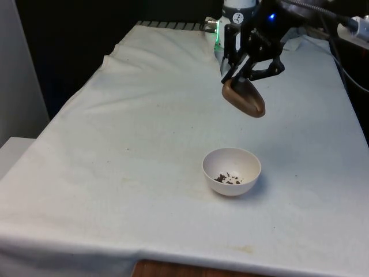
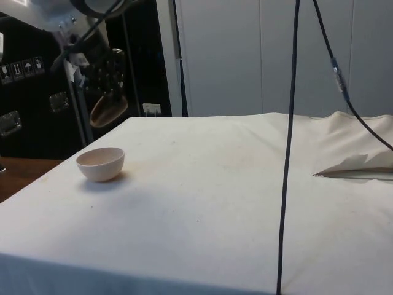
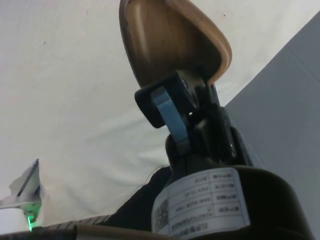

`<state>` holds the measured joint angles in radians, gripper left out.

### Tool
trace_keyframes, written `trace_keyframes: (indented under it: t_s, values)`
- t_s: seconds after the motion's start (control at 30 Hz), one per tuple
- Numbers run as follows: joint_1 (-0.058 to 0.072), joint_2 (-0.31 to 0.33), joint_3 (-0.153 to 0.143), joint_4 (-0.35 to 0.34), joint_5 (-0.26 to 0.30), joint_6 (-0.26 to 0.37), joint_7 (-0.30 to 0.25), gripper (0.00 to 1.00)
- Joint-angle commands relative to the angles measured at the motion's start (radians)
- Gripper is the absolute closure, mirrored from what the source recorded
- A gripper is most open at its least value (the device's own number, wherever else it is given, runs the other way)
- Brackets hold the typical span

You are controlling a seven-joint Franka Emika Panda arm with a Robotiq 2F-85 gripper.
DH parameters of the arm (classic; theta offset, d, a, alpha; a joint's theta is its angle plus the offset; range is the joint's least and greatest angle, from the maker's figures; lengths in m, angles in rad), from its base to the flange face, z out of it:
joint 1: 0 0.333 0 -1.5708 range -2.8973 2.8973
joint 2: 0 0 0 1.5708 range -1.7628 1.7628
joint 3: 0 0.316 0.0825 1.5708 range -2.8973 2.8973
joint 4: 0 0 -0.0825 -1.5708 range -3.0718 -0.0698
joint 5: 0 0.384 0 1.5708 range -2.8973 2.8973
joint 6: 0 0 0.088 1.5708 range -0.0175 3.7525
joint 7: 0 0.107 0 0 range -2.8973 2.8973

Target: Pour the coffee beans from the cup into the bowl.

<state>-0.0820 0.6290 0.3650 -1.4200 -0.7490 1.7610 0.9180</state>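
The tool (image 1: 241, 74) pinches the brown cup (image 1: 244, 97) by its rim, tilted in the air above and beyond the white bowl (image 1: 232, 171) on the worktop (image 1: 115, 173). Coffee beans (image 1: 228, 178) lie in the bowl. Pouring appears complete; the next move is judged to be righting the cup.

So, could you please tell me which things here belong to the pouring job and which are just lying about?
Part of the job:
- brown cup, tipped, in the gripper
- white bowl, upright on the cloth
- coffee beans in the bowl

Just lying about:
- black cable hanging in the side view
- folded-up cloth edge at the side view's right
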Motion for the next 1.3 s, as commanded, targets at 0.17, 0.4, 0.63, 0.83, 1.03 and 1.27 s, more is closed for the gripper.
trace_keyframes:
  t_s: [0.17, 0.4, 0.63, 0.83, 1.03, 1.27]
  values:
    - [-0.012, -0.047, 0.009, -0.08, 0.008, 0.033, 0.029, 1.0]
    - [0.0, -0.029, -0.003, -0.067, 0.003, 0.013, 0.034, 1.0]
    - [-0.012, -0.077, -0.005, -0.161, 0.041, 0.088, 0.049, 1.0]
    - [-0.012, -0.096, -0.016, -0.204, 0.066, 0.124, 0.043, 1.0]
    - [-0.012, -0.121, -0.029, -0.251, 0.088, 0.156, 0.029, 1.0]
    - [0.0, -0.137, -0.053, -0.286, 0.094, 0.168, 0.016, 1.0]
